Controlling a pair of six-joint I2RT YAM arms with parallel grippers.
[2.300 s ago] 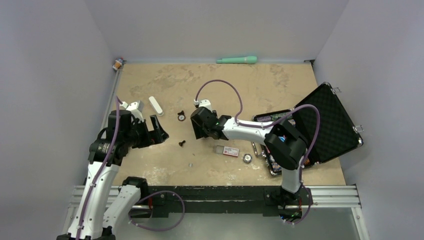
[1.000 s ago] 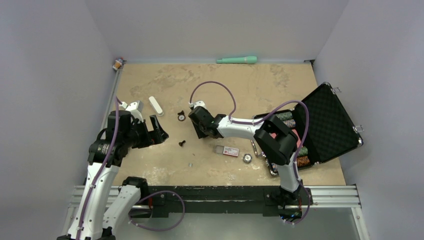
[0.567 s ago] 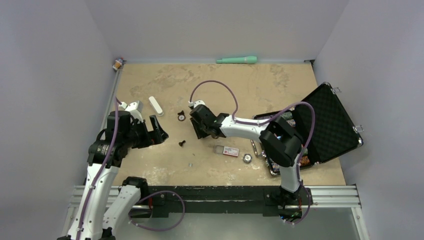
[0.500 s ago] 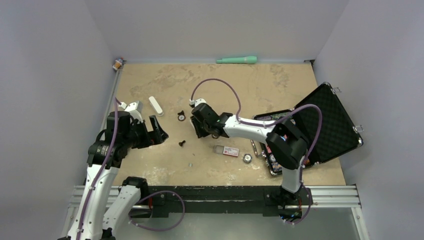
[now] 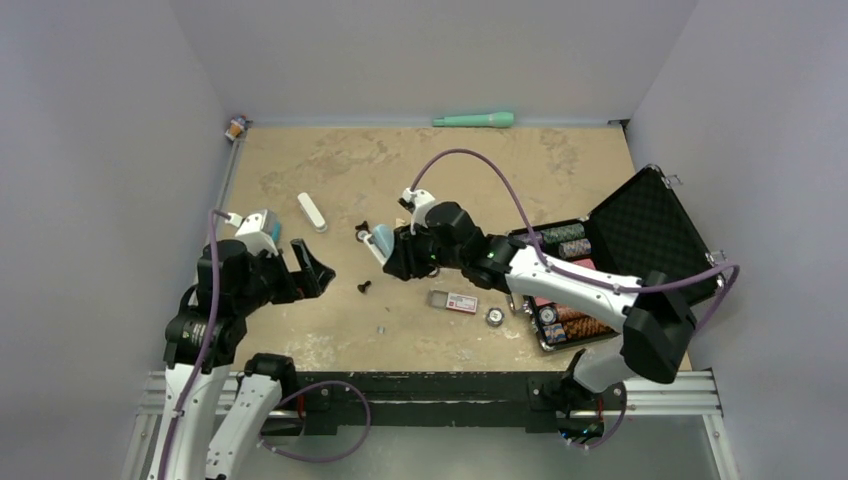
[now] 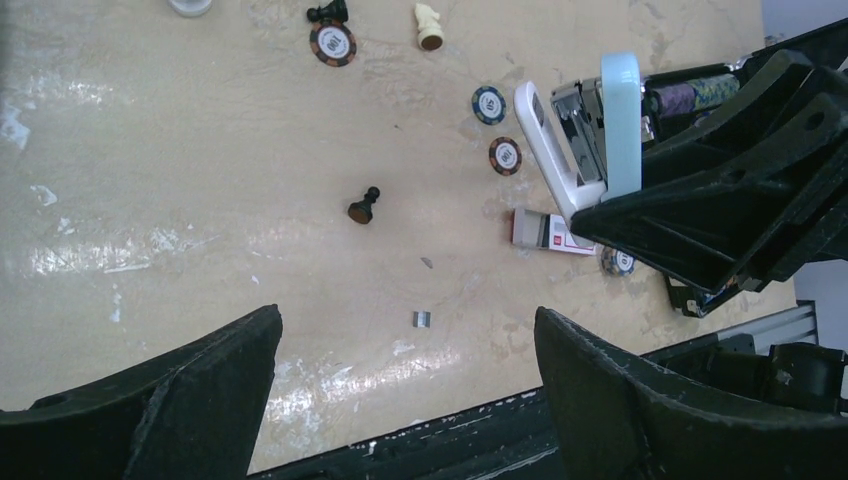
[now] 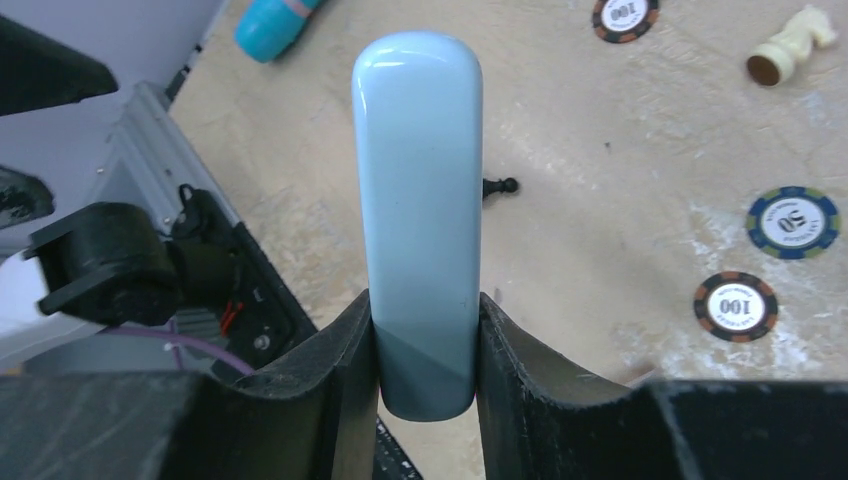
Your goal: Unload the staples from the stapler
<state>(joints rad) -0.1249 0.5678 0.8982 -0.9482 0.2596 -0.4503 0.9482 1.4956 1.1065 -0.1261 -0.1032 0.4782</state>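
Right gripper [image 7: 423,318] is clamped on the small slim stapler of two hinged bars, one white and one light blue [image 7: 420,190], its two black fingers squeezing the light blue bar from either side near one end; the stapler is held up off the sandy tabletop [image 5: 500,180], about mid-table. From the left wrist view the bars stand apart in a narrow V, the white bar [image 6: 546,150] swung away from the blue one [image 6: 620,120], with a silvery metal channel showing between them; whether any strip sits in that channel I cannot tell. Left gripper [image 5: 312,268] hangs with its fingers spread wide and nothing between them, well apart from the stapler.

One tiny silvery-grey strip of staples [image 6: 422,319] lies on the table nearer the arms' bases, near a small black chess pawn [image 6: 363,207] and apart from the flat box with a red-and-white label [image 6: 545,232]; so at least part of the load looks to be out.

My judgement of the step in hand is emptying the opened channel. To do it well:
- keep the squeeze on the blue bar firm, since the smooth rounded plastic could slip or twist;
- turn the channel's open side down over bare table, away from the chips and pawn;
- if the left fingers help, draw any strip along the rail, not across it.
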